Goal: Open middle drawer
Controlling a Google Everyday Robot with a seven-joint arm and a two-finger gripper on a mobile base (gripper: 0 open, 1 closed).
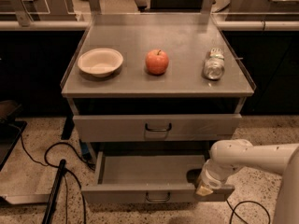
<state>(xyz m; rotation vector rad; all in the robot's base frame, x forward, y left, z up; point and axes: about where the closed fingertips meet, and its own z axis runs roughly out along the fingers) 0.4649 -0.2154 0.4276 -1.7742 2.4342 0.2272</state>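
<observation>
The middle drawer [140, 171] is a wide, shallow grey metal drawer. It stands pulled out toward me below the closed upper drawer [117, 127]. Its inside looks empty, and its small dark wire handle [157, 198] is centred on the front. My gripper [202, 188], on a white arm [252, 158] coming in from the right, is at the drawer's front right corner, against the front panel's top edge.
On the cabinet top [140, 85] are a white bowl [100, 61], a red apple [157, 61] and a can lying on its side [214, 64]. Black cables [51, 153] and a dark pole [55, 190] lie on the speckled floor to the left.
</observation>
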